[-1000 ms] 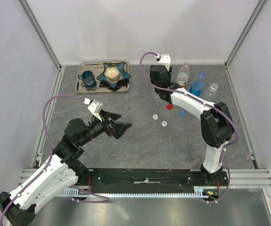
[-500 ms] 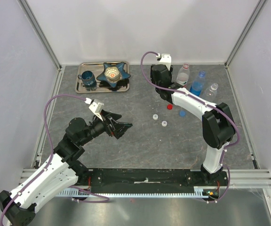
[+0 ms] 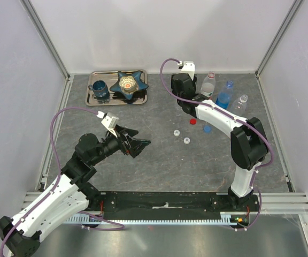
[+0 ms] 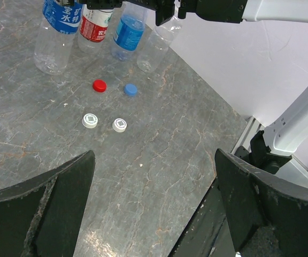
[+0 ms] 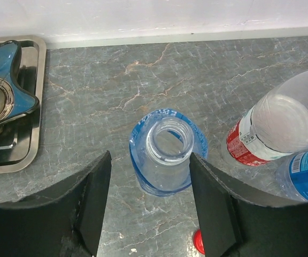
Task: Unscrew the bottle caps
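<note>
Four caps lie loose on the table: red [image 3: 193,121], blue [image 3: 207,128] and two white [image 3: 176,133] [image 3: 186,140]. They also show in the left wrist view: red cap [image 4: 99,85], blue cap [image 4: 130,89], white caps [image 4: 90,120] [image 4: 120,125]. My right gripper [image 5: 149,158] is open, its fingers either side of and above an uncapped blue-labelled bottle [image 5: 167,152]. The red-labelled bottle [image 3: 208,84], blue bottle [image 3: 224,95] and plain bottle [image 3: 240,103] stand upright beside it. My left gripper [image 3: 140,143] is open and empty, held above the table left of the caps.
A steel tray [image 3: 92,99] at the back left holds a dark blue mug [image 3: 99,90] and a blue star-shaped dish [image 3: 130,83]. White walls enclose the table on three sides.
My right arm has shifted very slightly over the bottles. The left arm, bottles and caps have not moved.
</note>
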{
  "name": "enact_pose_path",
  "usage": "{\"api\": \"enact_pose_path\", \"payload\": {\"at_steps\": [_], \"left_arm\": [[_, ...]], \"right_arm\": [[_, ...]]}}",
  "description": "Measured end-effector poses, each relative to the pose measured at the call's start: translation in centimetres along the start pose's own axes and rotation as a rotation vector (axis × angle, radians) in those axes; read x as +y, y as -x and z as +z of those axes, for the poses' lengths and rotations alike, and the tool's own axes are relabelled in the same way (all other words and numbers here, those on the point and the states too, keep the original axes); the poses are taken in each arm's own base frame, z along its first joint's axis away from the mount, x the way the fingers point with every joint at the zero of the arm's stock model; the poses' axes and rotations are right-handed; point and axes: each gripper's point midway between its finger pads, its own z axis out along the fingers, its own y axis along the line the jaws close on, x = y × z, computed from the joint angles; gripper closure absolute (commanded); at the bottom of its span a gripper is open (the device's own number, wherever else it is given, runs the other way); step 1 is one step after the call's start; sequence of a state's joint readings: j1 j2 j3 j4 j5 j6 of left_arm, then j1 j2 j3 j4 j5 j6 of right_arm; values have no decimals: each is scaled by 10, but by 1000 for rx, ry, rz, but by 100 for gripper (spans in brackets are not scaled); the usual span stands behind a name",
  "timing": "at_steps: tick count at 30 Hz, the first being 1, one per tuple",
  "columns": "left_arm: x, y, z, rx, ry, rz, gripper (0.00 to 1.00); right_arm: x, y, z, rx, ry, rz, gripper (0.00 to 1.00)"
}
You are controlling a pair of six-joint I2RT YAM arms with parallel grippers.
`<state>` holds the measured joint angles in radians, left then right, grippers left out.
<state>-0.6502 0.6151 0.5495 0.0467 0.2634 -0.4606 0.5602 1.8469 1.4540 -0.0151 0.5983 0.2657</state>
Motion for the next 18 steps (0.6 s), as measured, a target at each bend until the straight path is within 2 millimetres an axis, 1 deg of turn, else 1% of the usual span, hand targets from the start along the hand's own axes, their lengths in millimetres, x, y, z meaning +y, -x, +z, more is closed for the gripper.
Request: {"api": "enact_pose_path", "payload": {"at_steps": [4,18], "left_arm": [[0,0,0,0,0,0,1],[2,-5,0,10,4,-3,1]], "right_arm": [[-1,-2,0,7,-2,-6,32],[0,3,-1,5,-1,-10,31]]}}
